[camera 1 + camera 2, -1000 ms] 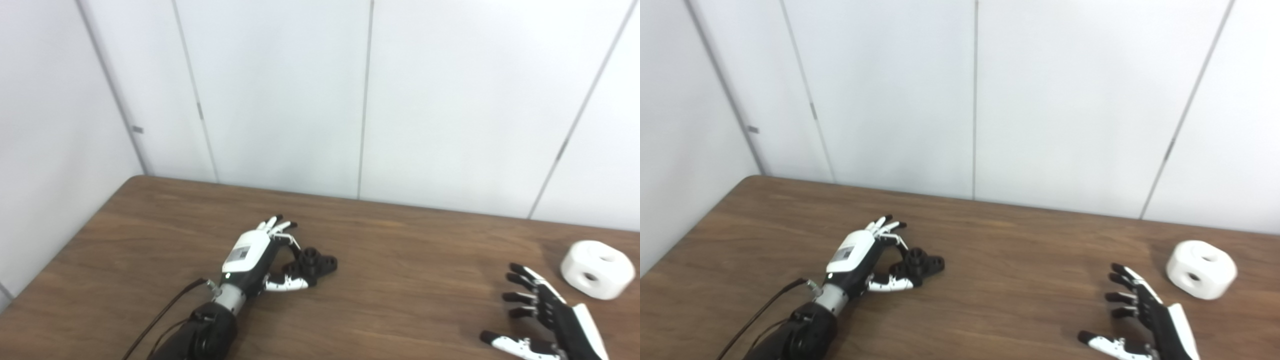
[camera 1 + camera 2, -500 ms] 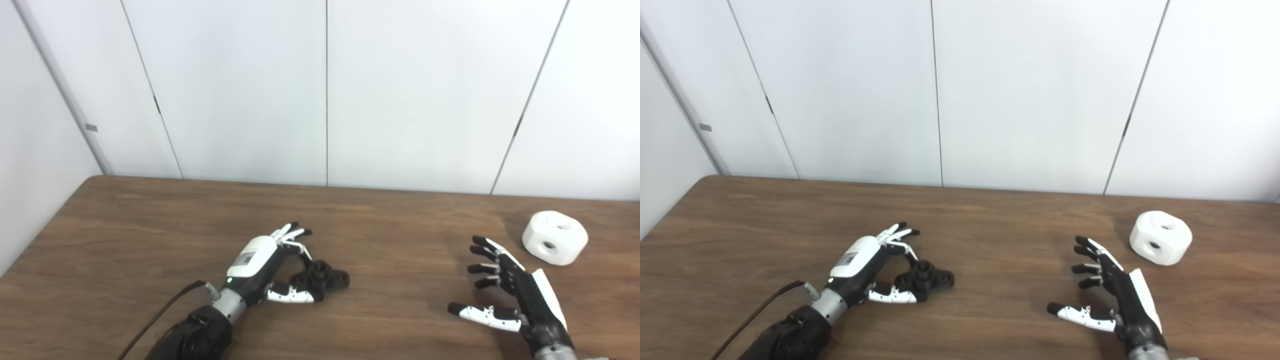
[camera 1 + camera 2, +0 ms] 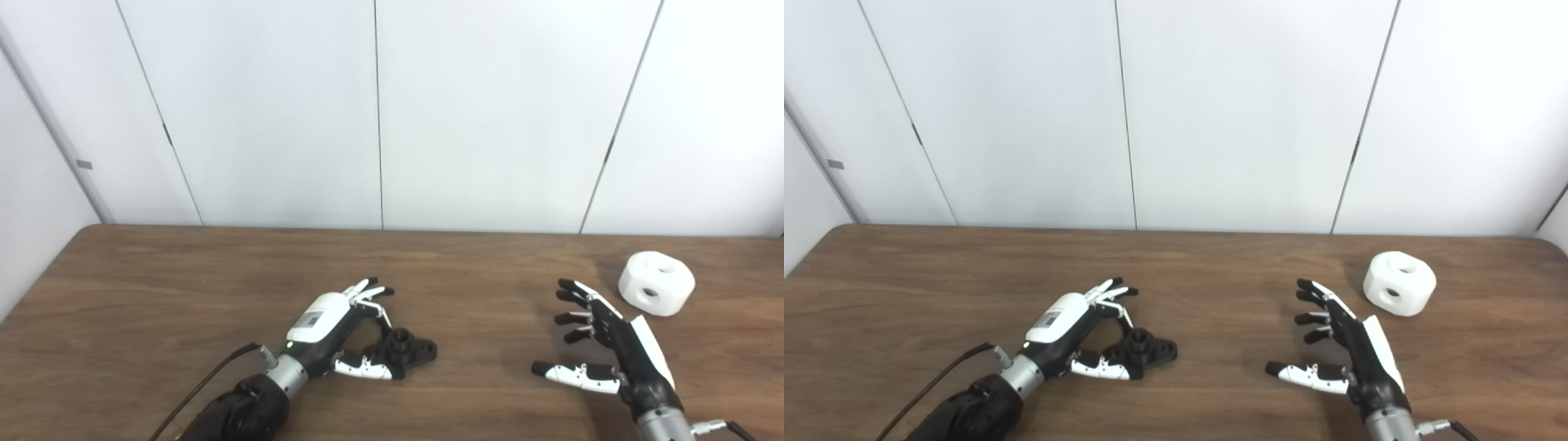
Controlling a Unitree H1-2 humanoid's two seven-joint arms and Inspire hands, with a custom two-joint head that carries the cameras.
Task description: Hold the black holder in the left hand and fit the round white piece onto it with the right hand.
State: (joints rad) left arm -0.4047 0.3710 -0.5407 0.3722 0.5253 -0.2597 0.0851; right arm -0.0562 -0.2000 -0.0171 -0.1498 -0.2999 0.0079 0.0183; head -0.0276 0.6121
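Note:
The black holder [image 3: 409, 353] lies on the brown table [image 3: 153, 288], left of centre. My left hand [image 3: 327, 321] grips its left side: the thumb lies along the holder's near edge and the index finger bends down onto its far side. The round white piece [image 3: 656, 283], with round holes in its top and side, sits on the table at the far right. My right hand [image 3: 612, 349] is open and empty, fingers spread, a short way to the left of and nearer than the white piece.
A black cable [image 3: 208, 380] runs from the left wrist towards the bottom edge. White wall panels [image 3: 490, 122] stand right behind the table's far edge. The table's right end shows in the right eye view [image 3: 1549, 245].
The camera has turned to the right, so the wall, table and white piece shifted left. The left hand stays at the holder. The right hand has edged a little closer to the white piece.

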